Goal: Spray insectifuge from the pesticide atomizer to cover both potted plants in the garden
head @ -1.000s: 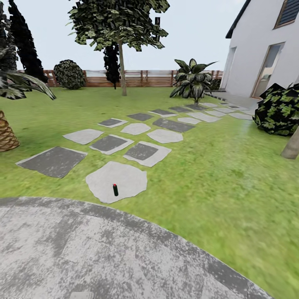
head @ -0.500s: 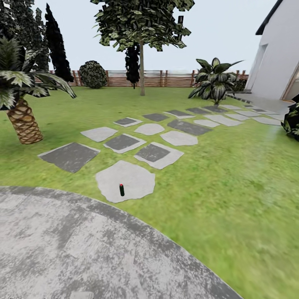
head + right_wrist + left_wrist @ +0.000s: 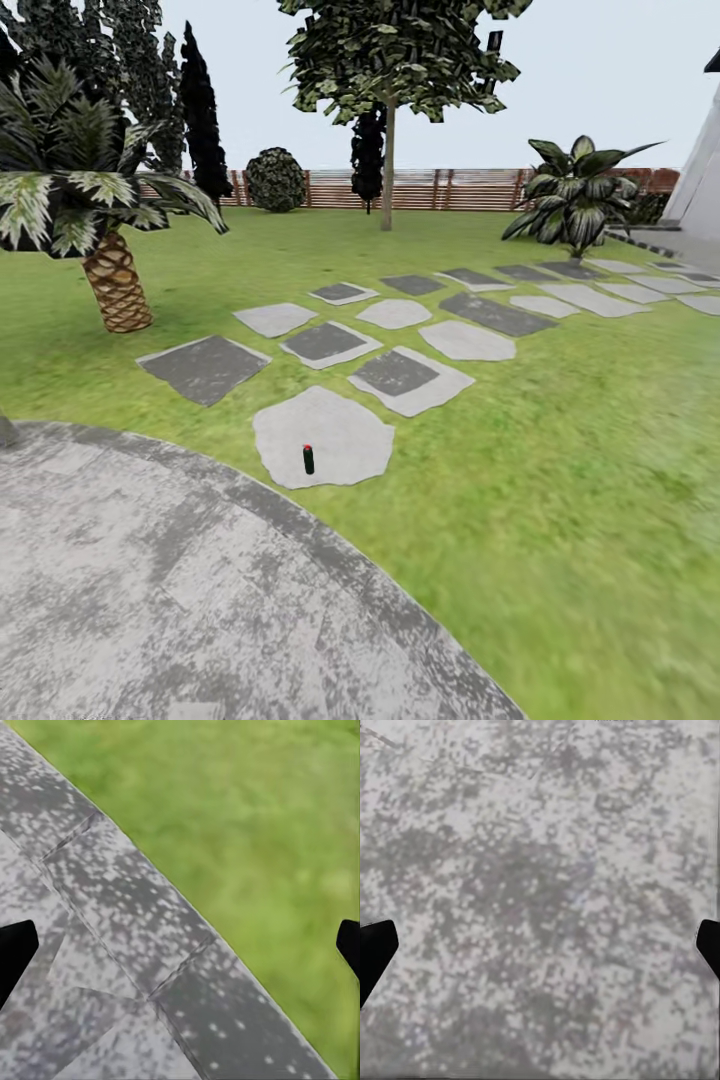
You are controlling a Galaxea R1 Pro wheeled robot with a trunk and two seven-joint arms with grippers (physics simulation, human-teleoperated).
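I see the atomizer (image 3: 308, 460) upright on the nearest stone (image 3: 322, 438), just below frame centre, beyond the paving (image 3: 180, 600) where I stand. Both grippers, left (image 3: 540, 945) and right (image 3: 180, 945), hang spread and empty over the ground, since I judge the bottle out of reach.

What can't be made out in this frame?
- Small dark green bottle with a red-tipped spray head, head view: too small to read its label.
- Left gripper, left wrist view: fingertips cut off by both side edges.
- Right gripper, right wrist view: likewise.
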